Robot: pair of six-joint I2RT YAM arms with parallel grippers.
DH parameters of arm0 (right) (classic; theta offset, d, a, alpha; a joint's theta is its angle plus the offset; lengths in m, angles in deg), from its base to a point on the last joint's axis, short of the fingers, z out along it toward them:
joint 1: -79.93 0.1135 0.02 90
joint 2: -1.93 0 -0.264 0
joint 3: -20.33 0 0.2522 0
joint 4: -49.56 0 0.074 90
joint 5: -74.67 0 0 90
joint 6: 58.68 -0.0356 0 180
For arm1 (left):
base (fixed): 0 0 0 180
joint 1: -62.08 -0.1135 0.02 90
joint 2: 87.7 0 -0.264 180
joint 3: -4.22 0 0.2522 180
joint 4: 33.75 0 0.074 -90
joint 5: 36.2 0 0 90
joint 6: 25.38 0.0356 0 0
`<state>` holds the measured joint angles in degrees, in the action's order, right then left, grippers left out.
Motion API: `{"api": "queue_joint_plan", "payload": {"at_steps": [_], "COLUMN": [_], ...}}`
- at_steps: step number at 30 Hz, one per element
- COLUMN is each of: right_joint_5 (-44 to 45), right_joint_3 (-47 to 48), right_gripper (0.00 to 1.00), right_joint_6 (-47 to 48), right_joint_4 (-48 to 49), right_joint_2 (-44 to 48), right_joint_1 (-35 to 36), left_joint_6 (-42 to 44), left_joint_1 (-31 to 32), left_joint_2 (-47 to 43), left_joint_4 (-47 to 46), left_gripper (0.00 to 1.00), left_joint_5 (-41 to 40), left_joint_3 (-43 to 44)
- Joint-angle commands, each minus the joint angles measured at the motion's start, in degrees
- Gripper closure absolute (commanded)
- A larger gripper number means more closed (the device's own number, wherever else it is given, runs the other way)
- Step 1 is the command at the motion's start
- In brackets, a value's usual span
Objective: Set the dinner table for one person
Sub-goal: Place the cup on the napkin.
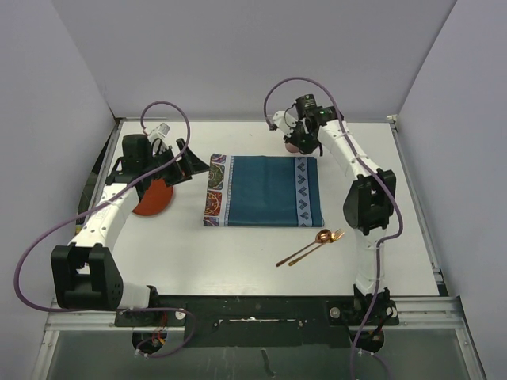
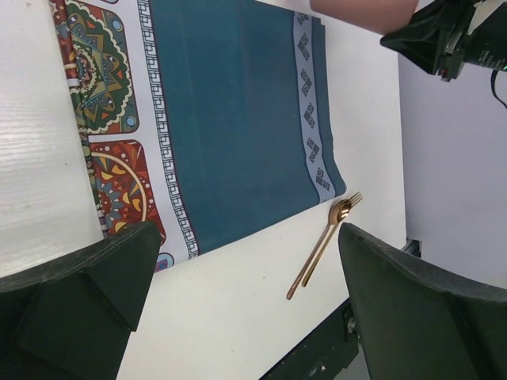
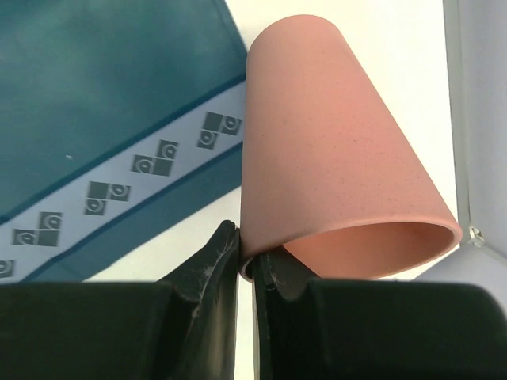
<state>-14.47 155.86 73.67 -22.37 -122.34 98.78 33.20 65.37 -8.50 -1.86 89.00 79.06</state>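
Note:
The dinner table [image 1: 238,247] is a white tabletop with a teal placemat [image 1: 265,190] with patterned ends lying in its middle. My right gripper [image 1: 299,139] is at the placemat's far right corner, shut on the rim of a pink cup [image 3: 333,158]. One finger is inside the rim and the other outside [image 3: 247,255], and the cup is tilted. A copper spoon and fork [image 1: 313,246] lie together near the placemat's front right corner. My left gripper [image 1: 192,165] hangs open and empty at the placemat's left end, above the table [image 2: 245,277].
An orange-red plate [image 1: 153,199] lies on the table left of the placemat, partly under my left arm. White walls close in the back and both sides. A metal rail [image 1: 412,297] runs along the near edge by the arm bases.

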Motion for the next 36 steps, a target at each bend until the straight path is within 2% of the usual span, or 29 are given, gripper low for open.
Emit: {"api": "queue_joint_plan", "payload": {"at_steps": [1, 6, 14, 17, 36], "right_joint_5": [-0.6, 2.8, 7.4, 7.2, 8.3], "right_joint_3": [1.5, 4.1, -7.5, -8.4, -8.9], "right_gripper": [1.00, 1.00, 1.00, 1.00, 1.00], "right_joint_6": [-3.5, -1.8, -1.5, -1.9, 2.3], "right_joint_4": [-1.5, -6.8, -5.9, -6.1, -10.9], "right_joint_2": [4.8, 5.1, 10.7, 11.3, 6.2], "right_joint_1": [3.8, 4.7, 1.8, 1.4, 0.7], "left_joint_6": [-1.3, -1.3, -2.9, -3.4, -4.3], "left_joint_1": [0.1, 0.1, 0.1, 0.1, 0.1], "left_joint_2": [-1.1, -1.5, -1.9, -1.7, -0.9], "left_joint_4": [-4.4, -4.2, -6.4, -7.0, -8.5], "left_gripper": [0.02, 0.02, 0.02, 0.02, 0.02], "left_joint_5": [2.9, 2.9, 3.9, 4.2, 4.4], "left_joint_3": [1.7, 1.2, -1.1, -1.3, -2.7]}}
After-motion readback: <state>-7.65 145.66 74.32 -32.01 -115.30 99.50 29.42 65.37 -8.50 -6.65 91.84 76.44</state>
